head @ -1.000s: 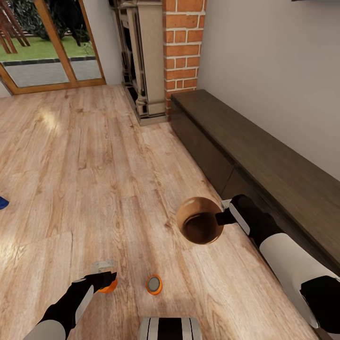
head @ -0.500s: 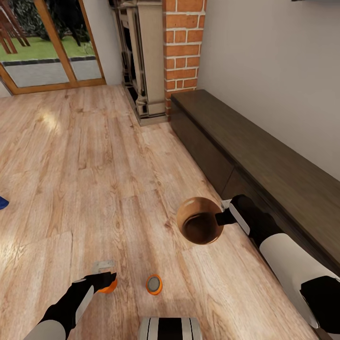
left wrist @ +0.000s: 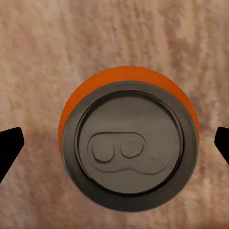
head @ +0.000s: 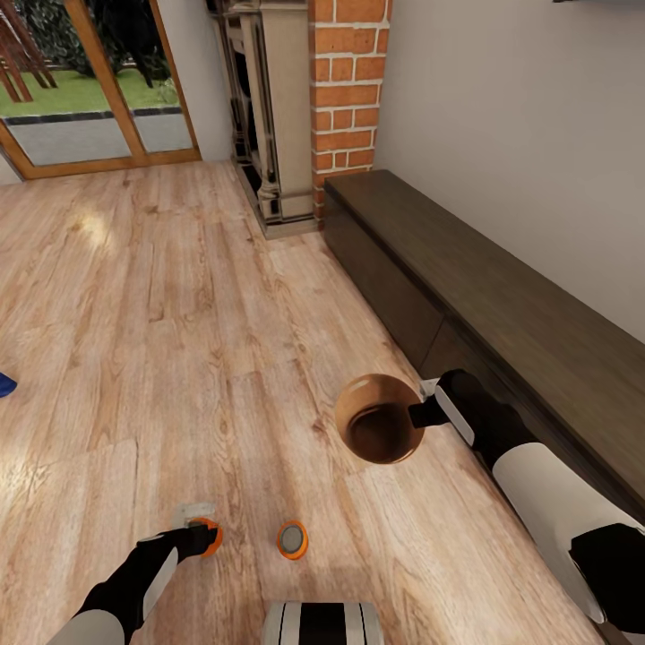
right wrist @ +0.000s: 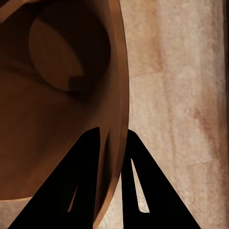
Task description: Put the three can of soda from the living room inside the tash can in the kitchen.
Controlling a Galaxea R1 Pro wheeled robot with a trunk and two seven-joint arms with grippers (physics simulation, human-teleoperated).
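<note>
Two orange soda cans stand upright on the wood floor just in front of me. My left gripper hangs directly over the left can, open. In the left wrist view its dark fingertips straddle the can's grey top without touching it. The second orange can stands free to the right. My right gripper is shut on the rim of the trash can and holds it above the floor with its copper inside showing and both fingers pinching the wall. The blue can shows at the left edge and the kitchen is out of view.
A long dark low cabinet runs along the right wall, close to my right arm. A brick fireplace and a glass patio door lie ahead. The blue can shows at the left edge. Open wood floor spreads between them.
My left gripper has sunk a little lower over the left orange can. The right arm, the trash can and the other can have not moved.
</note>
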